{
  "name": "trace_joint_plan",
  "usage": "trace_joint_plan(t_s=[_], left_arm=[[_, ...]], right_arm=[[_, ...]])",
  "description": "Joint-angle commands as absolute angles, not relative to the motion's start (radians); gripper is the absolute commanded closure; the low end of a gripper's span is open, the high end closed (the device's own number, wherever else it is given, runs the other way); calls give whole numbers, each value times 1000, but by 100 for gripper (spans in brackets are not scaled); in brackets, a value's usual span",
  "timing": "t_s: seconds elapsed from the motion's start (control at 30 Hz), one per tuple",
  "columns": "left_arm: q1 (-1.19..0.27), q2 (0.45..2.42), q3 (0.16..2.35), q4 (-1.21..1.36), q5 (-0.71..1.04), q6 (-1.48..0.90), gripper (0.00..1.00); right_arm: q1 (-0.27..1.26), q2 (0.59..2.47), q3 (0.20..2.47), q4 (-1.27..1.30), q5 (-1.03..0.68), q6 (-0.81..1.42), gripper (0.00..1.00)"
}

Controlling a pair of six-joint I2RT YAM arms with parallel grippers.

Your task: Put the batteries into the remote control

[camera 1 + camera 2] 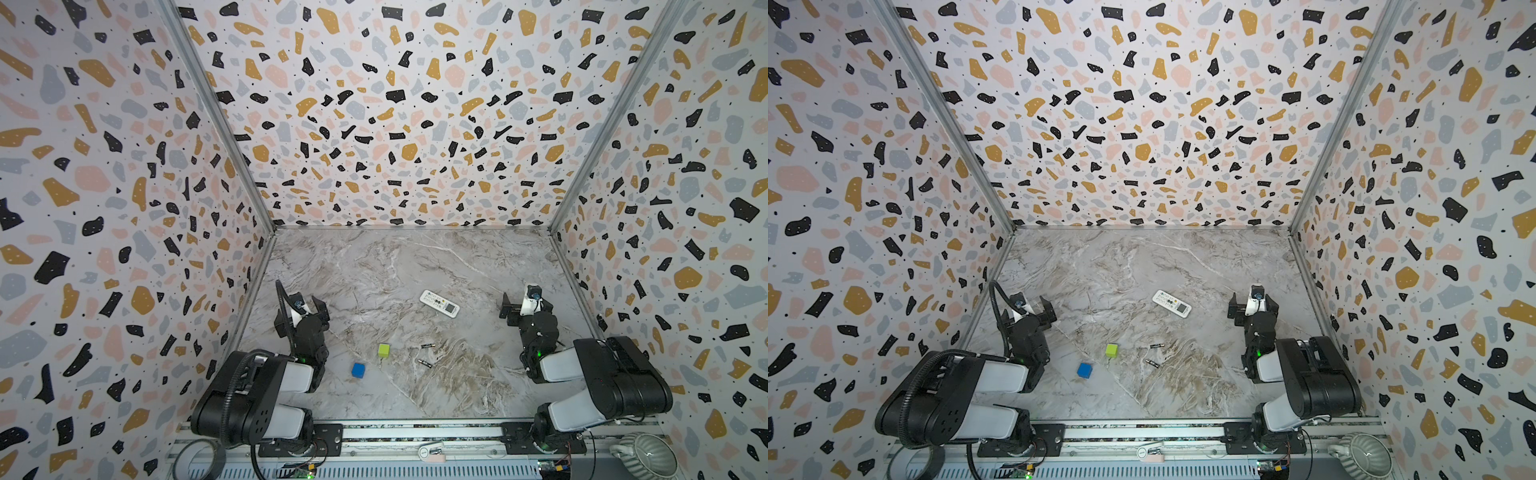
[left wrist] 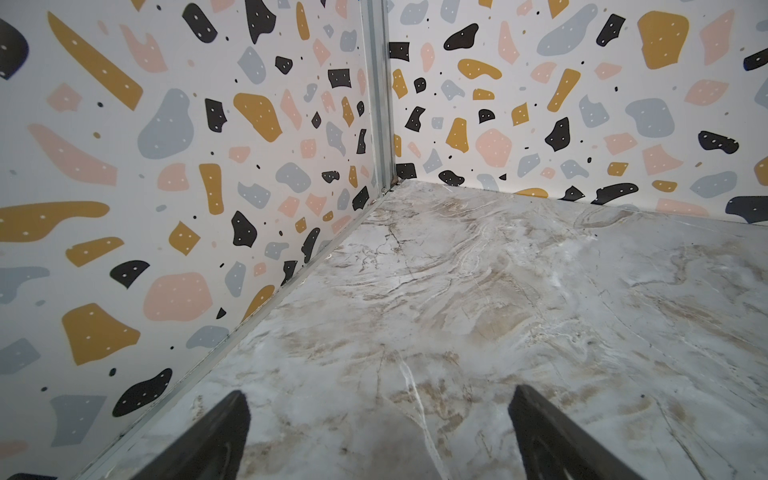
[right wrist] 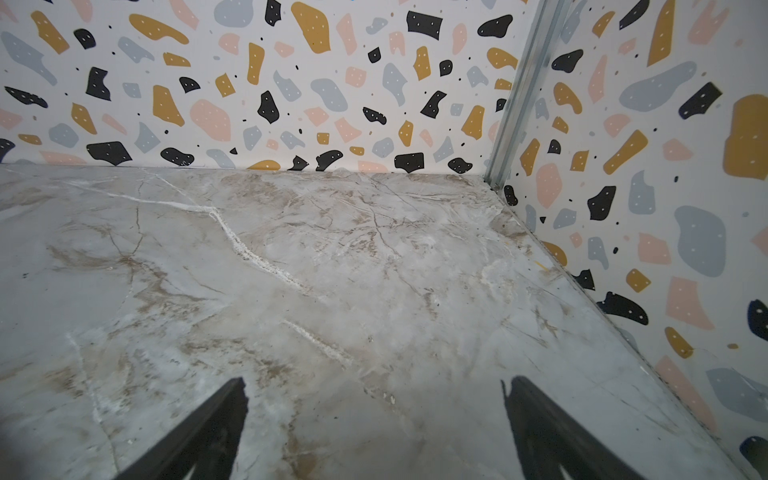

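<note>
The white remote control [image 1: 439,304] [image 1: 1171,302] lies button side up on the marble table, right of centre, its grey display at the nearer right end. Two batteries lie apart in front of it: one [image 1: 426,345] [image 1: 1157,345] farther back, one [image 1: 424,364] [image 1: 1152,363] nearer. My left gripper [image 1: 301,313] [image 2: 378,395] hovers open at the left side, well away from them. At the right side my right gripper [image 1: 527,306] [image 3: 374,384] is also open, right of the remote. Both wrist views show only bare marble between the fingers.
A green cube [image 1: 384,350] sits just left of the batteries and a blue cube [image 1: 358,370] sits nearer the left arm. Patterned walls enclose the table on three sides. A grey teapot [image 1: 644,455] and a tape roll [image 1: 199,457] rest beyond the front rail.
</note>
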State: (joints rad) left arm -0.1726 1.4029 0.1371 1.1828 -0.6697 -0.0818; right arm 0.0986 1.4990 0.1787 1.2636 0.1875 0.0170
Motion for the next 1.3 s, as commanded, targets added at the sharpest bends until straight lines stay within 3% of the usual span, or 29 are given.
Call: trace_joint_plan(t_s=[0.0, 0.77, 0.87, 1.03, 1.27], left_arm=[[-169, 1393, 141, 1236, -672, -88, 0], [-168, 1367, 145, 1213, -675, -84, 1], [-175, 1278, 189, 1055, -651, -73, 1], [-204, 1125, 383, 550, -574, -117, 0], [-350, 1191, 663, 103, -238, -201, 1]], right_arm=[[104, 1488, 195, 1265, 196, 18, 1], [133, 1432, 194, 1232, 218, -15, 1], [182, 1337, 225, 1098, 265, -53, 1], [288, 1144, 294, 882, 323, -7, 1], [301, 1155, 547, 472, 35, 33, 1]])
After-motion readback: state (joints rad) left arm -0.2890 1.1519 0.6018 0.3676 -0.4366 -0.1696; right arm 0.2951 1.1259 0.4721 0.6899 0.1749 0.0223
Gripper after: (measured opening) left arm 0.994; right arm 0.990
